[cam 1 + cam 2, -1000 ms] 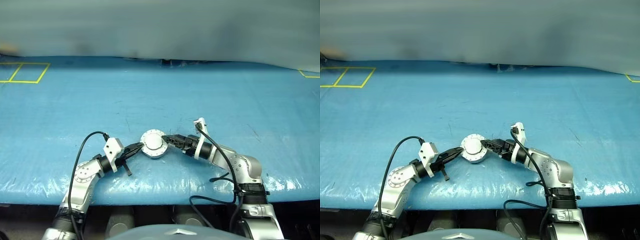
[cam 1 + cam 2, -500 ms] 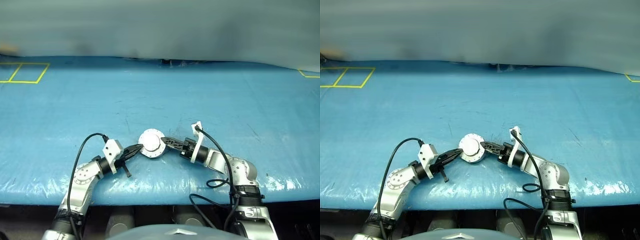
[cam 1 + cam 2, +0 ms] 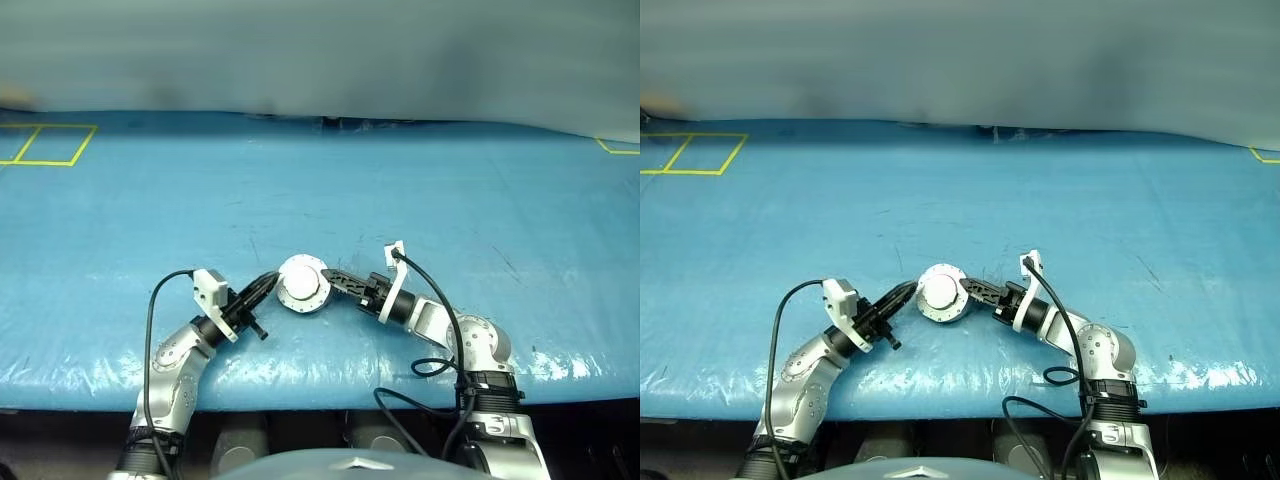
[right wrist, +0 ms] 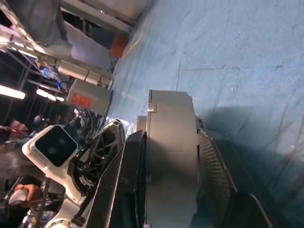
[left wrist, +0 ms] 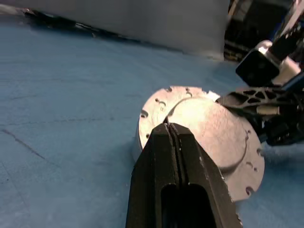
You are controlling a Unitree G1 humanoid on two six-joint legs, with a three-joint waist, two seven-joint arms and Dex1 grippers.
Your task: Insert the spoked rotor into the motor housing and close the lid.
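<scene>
The motor housing (image 3: pixel 303 285) has its grey lid (image 5: pixel 211 135) folded flat onto it, raised centre facing out. It sits near the table's front edge, between my two grippers. My right gripper (image 3: pixel 335 279) comes in from the right and is shut on the housing (image 4: pixel 171 152). One finger (image 4: pixel 128 180) presses each flat face of the housing. My left gripper (image 5: pixel 171 129) is shut on nothing, and its tip touches the lid's left rim. The spoked rotor is hidden.
The blue sheet covers the table (image 3: pixel 420 190), with open room beyond and to both sides of the housing. A yellow tape square (image 3: pixel 45 145) lies at the far left. The table's front edge (image 3: pixel 330 385) runs just behind my arms.
My right gripper has shut onto the housing. My left hand has risen and rolled, with its shut tip staying at the lid's left rim. The housing has shifted slightly.
</scene>
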